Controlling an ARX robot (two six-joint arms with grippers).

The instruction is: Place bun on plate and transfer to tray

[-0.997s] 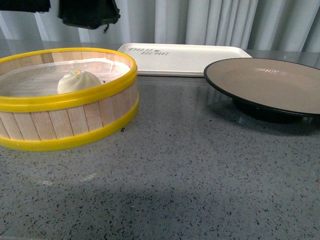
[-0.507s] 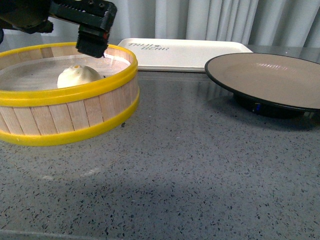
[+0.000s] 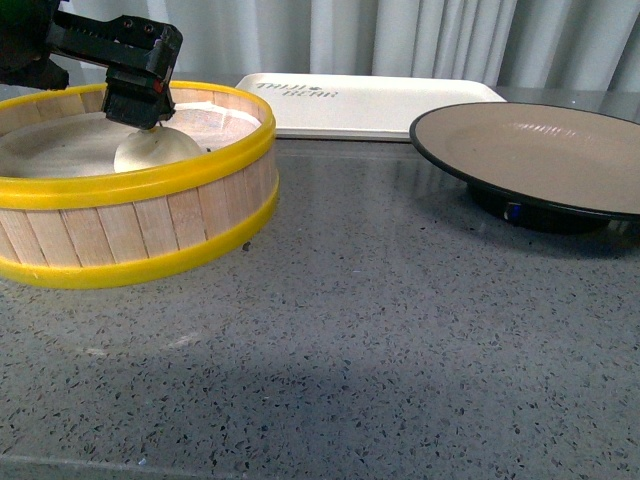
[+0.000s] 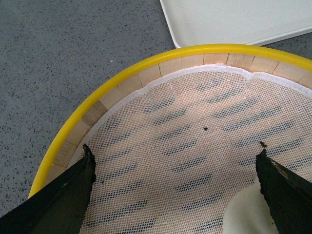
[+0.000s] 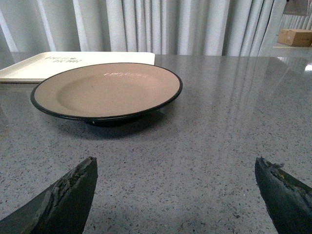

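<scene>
**Left gripper** (image 3: 135,105), jaws spread wide and grasping nothing, hung inside the basket (image 3: 150,187) directly over the bun (image 3: 158,150), hiding the bun's top in the front view. In the left wrist view the bun lay on the mesh liner (image 4: 195,146), off-centre between the fingers (image 4: 68,200): close beside one, well apart from the other. **Right gripper** (image 5: 175,163), likewise spread and empty, hovered over the table (image 3: 380,340), facing the plate (image 3: 540,150). The tray (image 3: 380,108) lay behind basket and plate
</scene>
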